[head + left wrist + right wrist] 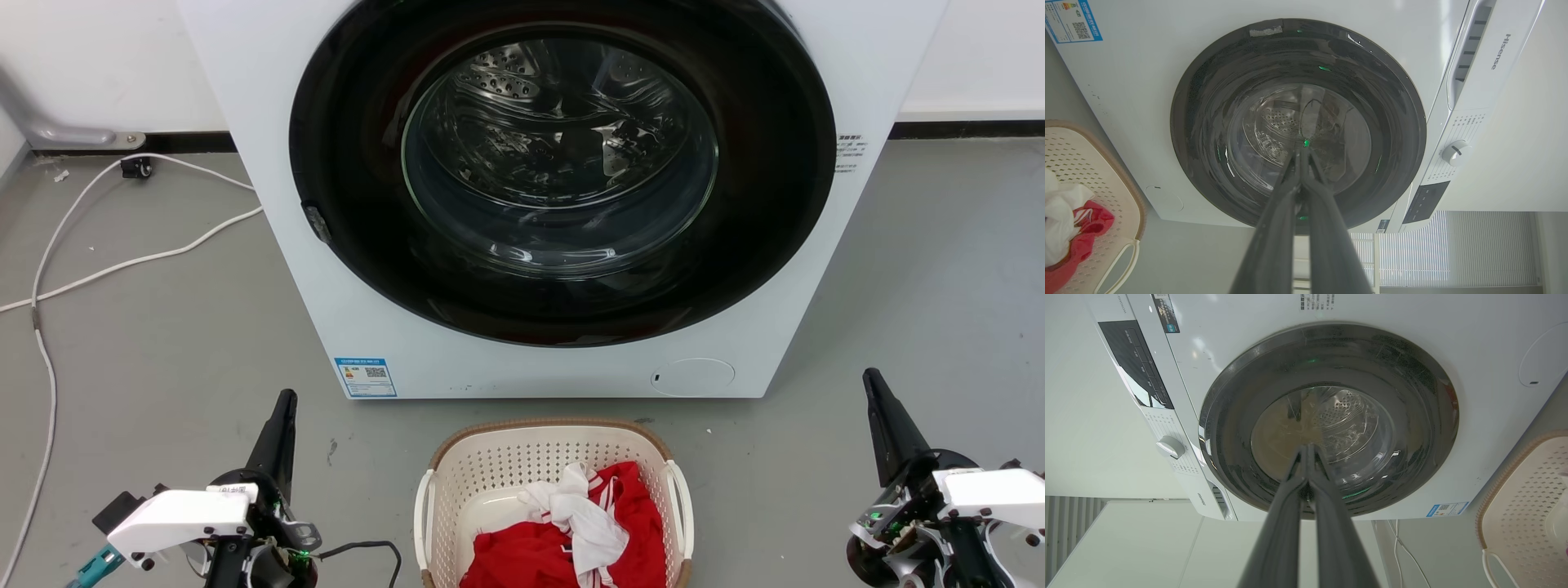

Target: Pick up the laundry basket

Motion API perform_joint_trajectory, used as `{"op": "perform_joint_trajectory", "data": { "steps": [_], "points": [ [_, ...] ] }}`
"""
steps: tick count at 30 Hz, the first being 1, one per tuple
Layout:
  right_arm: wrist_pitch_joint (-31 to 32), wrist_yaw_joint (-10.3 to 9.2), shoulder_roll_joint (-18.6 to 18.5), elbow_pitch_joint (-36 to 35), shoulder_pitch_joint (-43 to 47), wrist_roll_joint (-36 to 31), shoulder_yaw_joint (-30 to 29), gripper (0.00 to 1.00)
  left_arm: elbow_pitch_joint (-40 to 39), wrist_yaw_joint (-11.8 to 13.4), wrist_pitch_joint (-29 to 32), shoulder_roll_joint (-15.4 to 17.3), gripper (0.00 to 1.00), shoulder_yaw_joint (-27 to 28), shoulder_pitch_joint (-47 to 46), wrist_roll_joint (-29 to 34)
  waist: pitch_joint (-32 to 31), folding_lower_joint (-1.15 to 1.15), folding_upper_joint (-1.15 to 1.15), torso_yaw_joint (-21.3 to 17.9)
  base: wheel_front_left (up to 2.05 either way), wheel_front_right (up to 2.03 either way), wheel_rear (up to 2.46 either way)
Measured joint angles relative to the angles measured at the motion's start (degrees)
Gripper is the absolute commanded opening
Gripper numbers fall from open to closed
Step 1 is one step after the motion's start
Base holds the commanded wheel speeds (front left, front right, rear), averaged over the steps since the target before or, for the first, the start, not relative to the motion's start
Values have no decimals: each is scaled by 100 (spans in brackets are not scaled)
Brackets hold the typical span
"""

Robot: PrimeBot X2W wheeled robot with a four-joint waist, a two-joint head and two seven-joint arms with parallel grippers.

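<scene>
The cream laundry basket (490,474) with a brown rim and white loop handles stands on the grey floor in front of the washing machine, holding red and white clothes (571,531). Its edge shows at the left of the left wrist view (1094,171) and at the right of the right wrist view (1523,490). My left gripper (286,398) stands to the basket's left, shut and holding nothing. To the basket's right, my right gripper (869,376) is also shut and holds nothing. Both are well apart from the basket, and in each wrist view the fingertips meet (1301,152) (1306,448).
A white front-loading washing machine (269,122) with a shut dark round door (563,171) stands just behind the basket. White cables (122,261) run over the floor at the left. A black cable (367,547) lies near my left arm.
</scene>
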Motion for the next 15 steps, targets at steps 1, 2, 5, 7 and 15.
{"op": "perform_joint_trajectory", "data": {
  "steps": [1, 2, 5, 7, 15],
  "points": [
    [0, 0, 0, 0, 0, 0, -1, 0, 0, 0, 1, -1, 0, 0, 0, 0, 0, 0, 0, 0, 0, 0, 0],
    [0, 0, 1, 0, 0, 0, -2, 0, 0, 0, 1, -1, 0, 1, 0, 1, 0, 0, 0, 0, 0, 0, 0],
    [1, 0, 2, 0, 0, 0, -3, 0, 0, 0, 1, -3, 0, 3, 0, 1, 0, 0, 0, 0, 0, 0, 0],
    [1, 1, 3, 0, -1, 0, -5, 0, 0, 0, 1, -3, 0, 4, 0, 1, 0, 0, 0, 0, 0, 0, 0],
    [3, 0, 5, 0, -1, -1, -10, 0, 0, 0, 18, -7, 0, 10, 0, 16, 0, 0, 0, 0, 0, 0, 0]
  ]
}}
